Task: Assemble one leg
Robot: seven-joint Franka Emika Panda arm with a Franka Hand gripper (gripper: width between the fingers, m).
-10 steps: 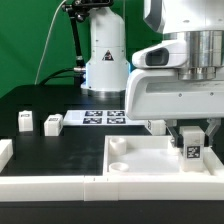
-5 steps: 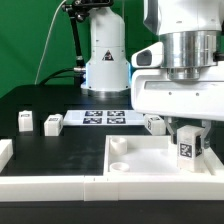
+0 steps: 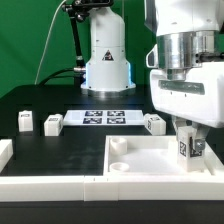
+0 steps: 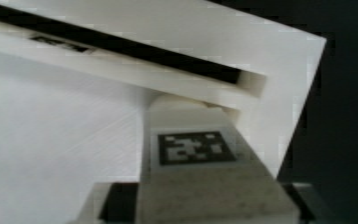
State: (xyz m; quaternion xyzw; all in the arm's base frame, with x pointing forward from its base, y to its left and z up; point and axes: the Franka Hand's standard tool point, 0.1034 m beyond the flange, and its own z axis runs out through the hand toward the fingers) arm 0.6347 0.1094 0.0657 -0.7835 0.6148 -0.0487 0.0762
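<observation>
Leg (image 3: 186,147) — between hand (image 3: 187,150) fingers

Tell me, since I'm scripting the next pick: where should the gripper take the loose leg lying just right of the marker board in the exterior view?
Grip that leg across its two long side faces, near mid-length, coming straight down from above. It seems to lie flat on the table, open on both sides, the marker board close by.
</observation>
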